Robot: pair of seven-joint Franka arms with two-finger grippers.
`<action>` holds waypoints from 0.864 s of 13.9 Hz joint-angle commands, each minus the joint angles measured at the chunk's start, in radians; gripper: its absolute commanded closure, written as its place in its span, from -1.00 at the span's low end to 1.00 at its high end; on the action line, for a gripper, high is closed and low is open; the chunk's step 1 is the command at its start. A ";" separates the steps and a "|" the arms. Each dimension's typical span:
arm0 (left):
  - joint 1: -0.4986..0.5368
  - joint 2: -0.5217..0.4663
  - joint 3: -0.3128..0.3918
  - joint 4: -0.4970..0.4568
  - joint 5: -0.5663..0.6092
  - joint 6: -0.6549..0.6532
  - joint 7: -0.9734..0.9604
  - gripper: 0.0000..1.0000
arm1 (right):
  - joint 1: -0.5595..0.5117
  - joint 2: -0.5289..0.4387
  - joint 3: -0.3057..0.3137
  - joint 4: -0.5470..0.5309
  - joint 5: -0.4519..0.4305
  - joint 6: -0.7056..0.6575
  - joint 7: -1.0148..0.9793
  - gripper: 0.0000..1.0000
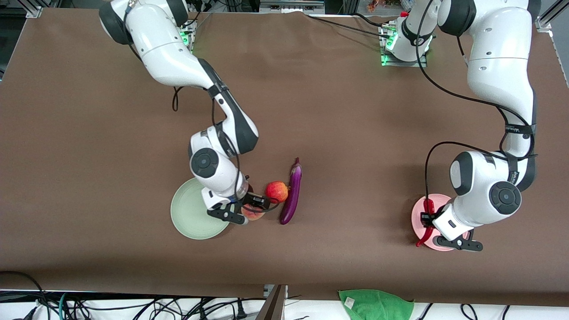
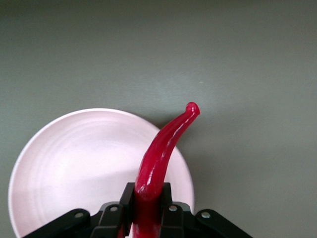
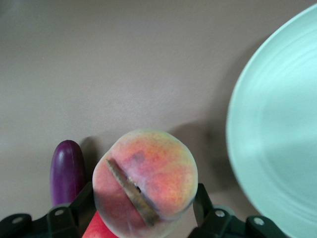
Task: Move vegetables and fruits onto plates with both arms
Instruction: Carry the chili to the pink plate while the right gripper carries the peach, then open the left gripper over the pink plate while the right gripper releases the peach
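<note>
A yellowish-pink peach sits between the fingers of my right gripper, which is shut on it. In the front view the peach is just beside the rim of the mint green plate, under the right gripper. The red pomegranate and the purple eggplant lie on the table beside it, toward the left arm's end. My left gripper is shut on the red chili pepper above the pink plate. The front view shows the chili hanging over that plate's edge.
The eggplant's tip lies close beside the right gripper, and the green plate is on the peach's other flank. A green cloth lies at the table's front edge, with cables along that edge.
</note>
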 commanded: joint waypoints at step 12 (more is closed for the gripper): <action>0.042 0.007 -0.060 0.017 -0.119 0.028 0.114 -1.00 | -0.105 -0.159 -0.058 -0.218 -0.027 -0.135 -0.219 -0.97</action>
